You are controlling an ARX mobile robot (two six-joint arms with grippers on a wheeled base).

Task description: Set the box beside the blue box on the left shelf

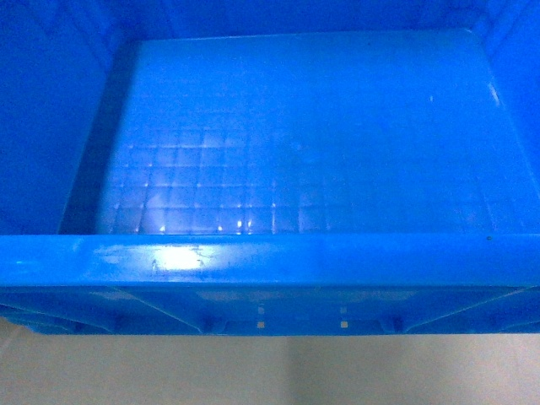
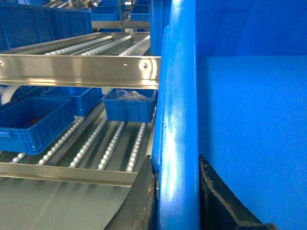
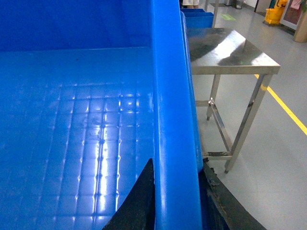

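The box (image 1: 270, 261), a large bright-blue crate with a grid-patterned floor, fills the head view; neither gripper shows there. My left gripper (image 2: 177, 165) is shut on the box's left rim (image 2: 178, 96), one black finger (image 2: 144, 201) outside and one inside. My right gripper (image 3: 176, 165) is shut on the opposite rim (image 3: 172, 96) in the same way. To the left of the box stands the left shelf (image 2: 96, 139), a roller rack with rows of white wheels. A blue box (image 2: 33, 122) and a smaller blue box (image 2: 128, 108) sit on its lower level.
The rack has an upper level (image 2: 81, 67) with a steel front rail and more blue crates (image 2: 43, 24) behind. On the right stands a steel table (image 3: 230, 52) on grey floor with a yellow line (image 3: 288, 110).
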